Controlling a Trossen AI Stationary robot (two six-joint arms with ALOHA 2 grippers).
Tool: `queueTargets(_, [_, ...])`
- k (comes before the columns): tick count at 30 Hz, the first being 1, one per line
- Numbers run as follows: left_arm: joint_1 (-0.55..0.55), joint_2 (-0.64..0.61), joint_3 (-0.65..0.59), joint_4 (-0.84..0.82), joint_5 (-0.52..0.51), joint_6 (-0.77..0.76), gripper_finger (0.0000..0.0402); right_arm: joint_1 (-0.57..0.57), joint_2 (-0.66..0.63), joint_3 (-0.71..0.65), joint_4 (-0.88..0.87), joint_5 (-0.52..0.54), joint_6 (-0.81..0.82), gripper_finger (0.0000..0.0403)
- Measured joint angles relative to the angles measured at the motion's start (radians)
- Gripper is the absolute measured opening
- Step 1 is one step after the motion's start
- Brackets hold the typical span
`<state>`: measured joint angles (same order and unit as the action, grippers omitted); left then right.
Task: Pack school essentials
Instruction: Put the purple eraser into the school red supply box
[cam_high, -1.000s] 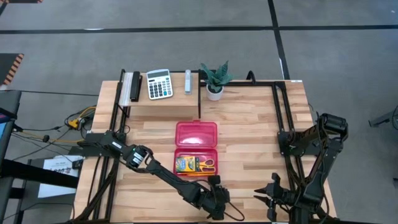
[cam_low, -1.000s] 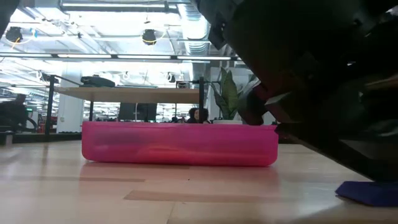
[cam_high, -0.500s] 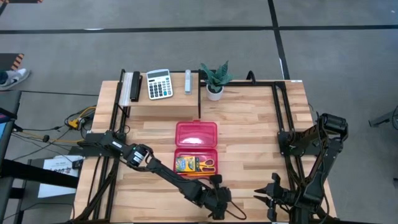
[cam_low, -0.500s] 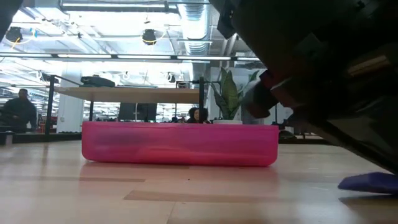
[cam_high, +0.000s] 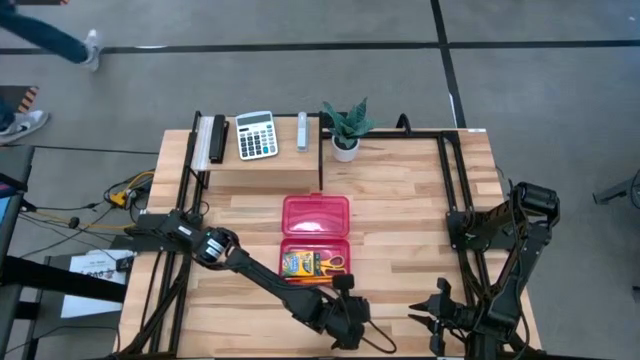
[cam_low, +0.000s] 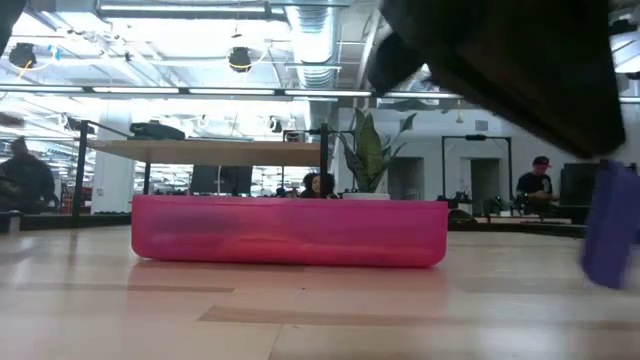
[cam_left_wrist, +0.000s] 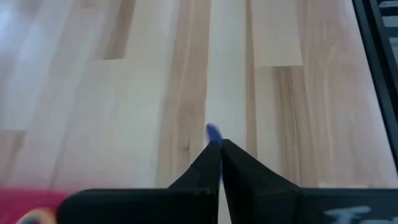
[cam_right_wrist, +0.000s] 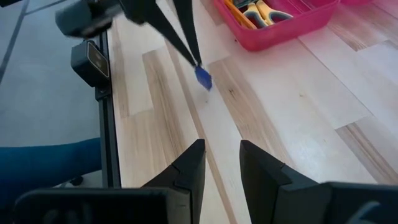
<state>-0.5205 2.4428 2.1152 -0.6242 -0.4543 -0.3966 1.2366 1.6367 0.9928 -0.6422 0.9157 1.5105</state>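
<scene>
The open pink pencil case (cam_high: 315, 238) lies mid-table, its tray (cam_right_wrist: 280, 28) holding the yellow-green crayon box (cam_high: 295, 265) and the yellow-handled scissors (cam_high: 331, 263). My left gripper (cam_high: 346, 320) hovers between the case and the table's near edge, shut on the tiny blue eraser (cam_right_wrist: 202, 76). The eraser also shows in the low view (cam_low: 610, 238) and past my left fingertips (cam_left_wrist: 213, 131). My right gripper (cam_right_wrist: 221, 163) is open and waits at the near right (cam_high: 421, 316), touching nothing. My left gripper pinches the blue eraser by its upper end (cam_right_wrist: 199, 68) between its two fingertips (cam_right_wrist: 186, 45). The fingers come from above, slanting down. The eraser hangs upright below them, lifted clear of the table.
On the raised shelf at the far edge stand a white calculator (cam_high: 256, 134), a grey stick (cam_high: 302, 131) and a small potted plant (cam_high: 345, 128). Black frame rails (cam_high: 452, 190) run along both sides. Bare wood lies right of the case. People show in the room behind.
My left gripper has closed and risen. The blue eraser, which lay flat on the table a second ago, has come up with it and now hangs upright clear of the wood.
</scene>
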Motion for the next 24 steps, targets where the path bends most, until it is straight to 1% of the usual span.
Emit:
queueTargets(6, [-0.021,-0.025,0.003,-0.050,-0.079,-0.024,0.0001,0.000,0.000,0.000,-0.004,0.000,-0.001,0.0107])
queueTargets(14, [-0.026,-0.029,0.003,-0.070,-0.089,-0.044,0.0000,0.000,0.000,0.000,-0.005,0.000,0.000,0.0107])
queueTargets(18, [-0.025,-0.029,0.004,-0.069,-0.124,-0.061,0.0001,0.001,0.000,0.000,-0.005,0.000,-0.001,0.0107])
queueTargets(21, [-0.025,-0.029,0.003,-0.063,-0.103,-0.003,0.0016,0.001,0.000,0.000,-0.007,0.000,-0.001,0.0107])
queueTargets(24, [-0.026,-0.029,0.003,-0.038,-0.059,0.054,0.0054,0.001,0.000,0.000,-0.007,0.000,-0.001,0.0107])
